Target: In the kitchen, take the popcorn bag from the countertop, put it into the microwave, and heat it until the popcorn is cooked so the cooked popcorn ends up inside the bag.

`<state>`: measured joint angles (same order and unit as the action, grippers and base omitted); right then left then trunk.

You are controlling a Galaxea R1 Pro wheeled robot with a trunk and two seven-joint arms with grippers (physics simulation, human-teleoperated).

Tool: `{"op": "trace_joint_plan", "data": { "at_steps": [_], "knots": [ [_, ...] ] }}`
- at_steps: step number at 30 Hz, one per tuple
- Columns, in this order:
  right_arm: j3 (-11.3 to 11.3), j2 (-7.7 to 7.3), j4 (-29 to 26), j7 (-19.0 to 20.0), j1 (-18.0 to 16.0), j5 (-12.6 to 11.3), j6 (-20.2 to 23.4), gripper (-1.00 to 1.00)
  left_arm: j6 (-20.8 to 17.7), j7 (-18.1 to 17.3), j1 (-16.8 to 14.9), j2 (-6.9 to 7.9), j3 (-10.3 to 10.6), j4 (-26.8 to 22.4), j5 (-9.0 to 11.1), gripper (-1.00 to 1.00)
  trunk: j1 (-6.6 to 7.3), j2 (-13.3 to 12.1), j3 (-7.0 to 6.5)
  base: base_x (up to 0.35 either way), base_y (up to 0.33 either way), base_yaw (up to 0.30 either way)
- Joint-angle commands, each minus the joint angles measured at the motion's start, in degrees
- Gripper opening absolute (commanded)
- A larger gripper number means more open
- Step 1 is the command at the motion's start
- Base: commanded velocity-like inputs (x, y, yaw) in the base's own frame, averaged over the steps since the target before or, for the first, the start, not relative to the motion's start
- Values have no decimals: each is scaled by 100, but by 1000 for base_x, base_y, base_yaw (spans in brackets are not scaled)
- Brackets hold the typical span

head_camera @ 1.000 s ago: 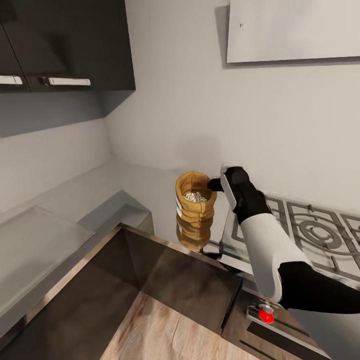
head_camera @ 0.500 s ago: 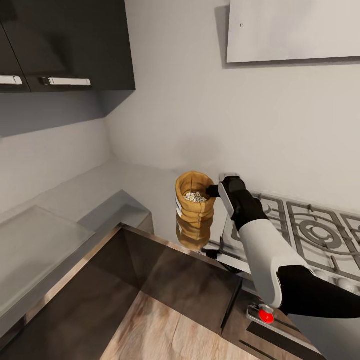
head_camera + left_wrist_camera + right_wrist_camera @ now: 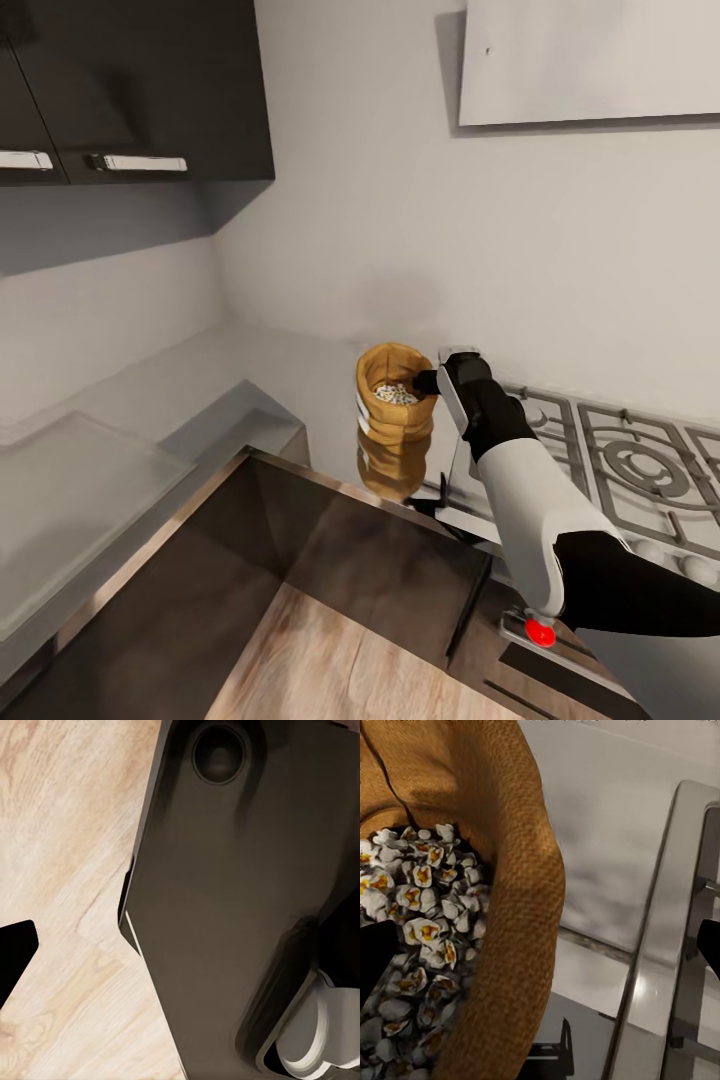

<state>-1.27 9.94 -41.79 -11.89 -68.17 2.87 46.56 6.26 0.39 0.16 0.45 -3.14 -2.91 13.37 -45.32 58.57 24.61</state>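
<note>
Kitchen desk [image 3: 260, 375]: is carrying popcorn bag [image 3: 393, 402], 9 o'clock of hob [image 3: 620, 470].
Bag: seeming light, soft; rim is best hold.
Right claw [image 3: 428, 381]: straddling rim, open.
Left claw: cannot tell.

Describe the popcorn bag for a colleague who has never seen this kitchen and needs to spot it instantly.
Find the steel gas hob against the pale back wall; the grey countertop runs off from its left edge. Standing there, right beside the hob, is the popcorn bag: a tan sack with a rolled rim, open and holding whitish popcorn.
</note>
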Motion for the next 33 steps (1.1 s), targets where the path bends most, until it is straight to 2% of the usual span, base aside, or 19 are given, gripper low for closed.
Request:
{"op": "trace_joint_plan", "data": {
  "at_steps": [1, 18, 23, 33],
  "knots": [
    [-13, 5, -5, 3, -3, 28, 19, 100, 7, 5, 2, -1, -29, -8, -2, 100, -1, 4, 5, 0, 18, 0],
    [-13, 5, 35, -16, -3, 7, 28, 100, 7, 5, 2, -1, -29, -8, -2, 100, -1, 4, 5, 0, 1, 0],
    [-13, 5, 364, -31, -3, 37, -24, 100, 7, 5, 2, -1, -29, -8, -2, 100, -1, 4, 5, 0, 0, 0],
    [-13, 5, 433, -40, -3, 15, -31, 100, 7, 5, 2, -1, -29, -8, -2, 100, -1, 4, 5, 0, 0, 0]
  ]
}}
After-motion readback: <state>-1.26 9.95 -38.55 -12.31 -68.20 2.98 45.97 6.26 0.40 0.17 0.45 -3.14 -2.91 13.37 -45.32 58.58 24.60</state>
